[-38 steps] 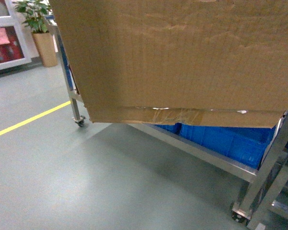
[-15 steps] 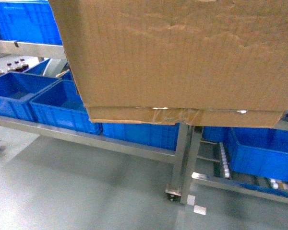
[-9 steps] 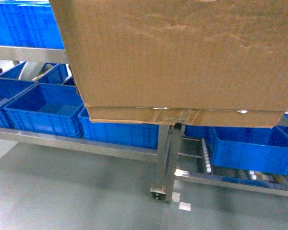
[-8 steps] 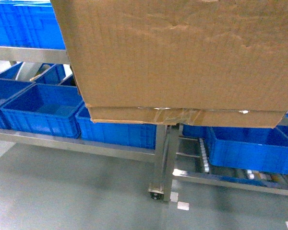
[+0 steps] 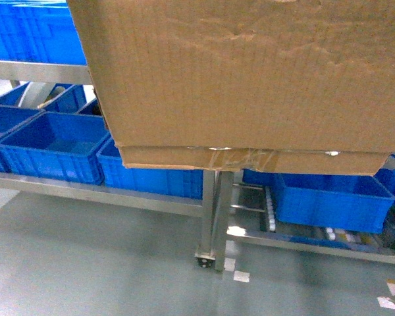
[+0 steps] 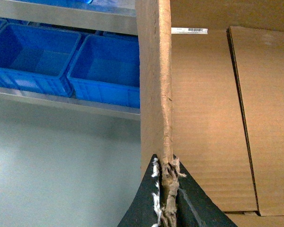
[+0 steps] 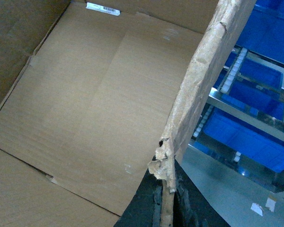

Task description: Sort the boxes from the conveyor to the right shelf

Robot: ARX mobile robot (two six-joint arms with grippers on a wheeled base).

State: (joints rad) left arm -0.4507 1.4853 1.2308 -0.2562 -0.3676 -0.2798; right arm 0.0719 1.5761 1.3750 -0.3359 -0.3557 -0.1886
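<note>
Head view: the cardboard box (image 5: 250, 79) hangs high, hiding much of the steel rack (image 5: 214, 220) and its blue crates (image 5: 52, 141). Left wrist: the left gripper (image 6: 164, 198) pinches the box's ragged wall. Right wrist: the right gripper (image 7: 166, 201) clamps the opposite wall; the box is empty.

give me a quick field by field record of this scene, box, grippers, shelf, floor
box: large brown cardboard box, held off the floor, fills upper head view, taped bottom edge
box inside: empty as far as visible
left gripper: shut on the box's torn left wall rim
right gripper: shut on the torn right wall rim
shelf: steel rack behind the box, caster foot at its post
crates: blue crates on the rack's lower tier
floor: grey-green floor, paper scraps near the post
</note>
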